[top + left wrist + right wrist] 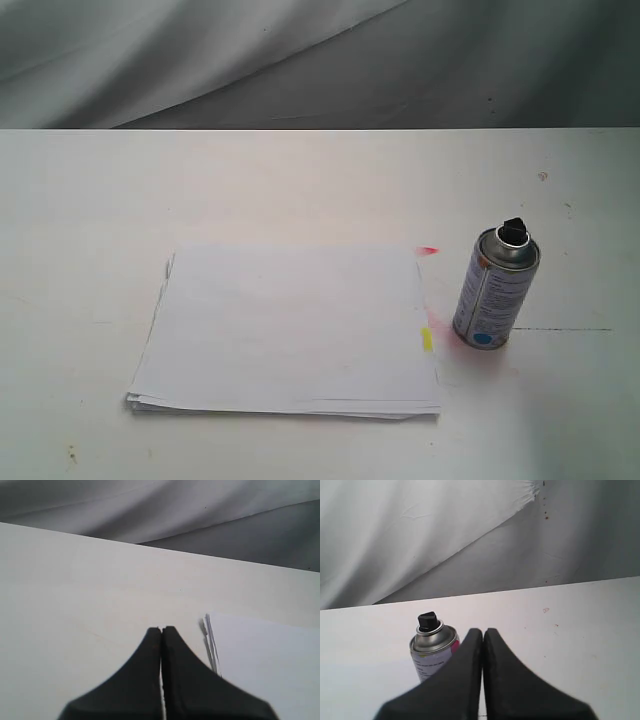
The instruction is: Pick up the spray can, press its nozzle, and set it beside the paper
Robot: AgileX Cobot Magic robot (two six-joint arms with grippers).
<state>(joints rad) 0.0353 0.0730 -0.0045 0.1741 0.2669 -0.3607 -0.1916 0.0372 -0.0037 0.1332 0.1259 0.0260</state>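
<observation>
The spray can [494, 295] stands upright on the white table, just right of the paper; it is silver with a white label, a blue dot low down and a black nozzle on its domed top. The paper [288, 330] lies flat at the centre, a yellow tab [427, 339] and a pink-red mark [429, 250] on its right edge. Neither arm shows in the exterior view. In the right wrist view my right gripper [483, 631] is shut and empty, the spray can [432, 650] standing a short way beyond its fingers. My left gripper [161, 629] is shut and empty beside the paper [265, 665] corner.
A white table [300, 180] spans the view, with a grey cloth backdrop [300, 60] behind its far edge. A thin dark line [560, 329] runs right of the can, and faint pink stains [500, 365] mark the surface near its base.
</observation>
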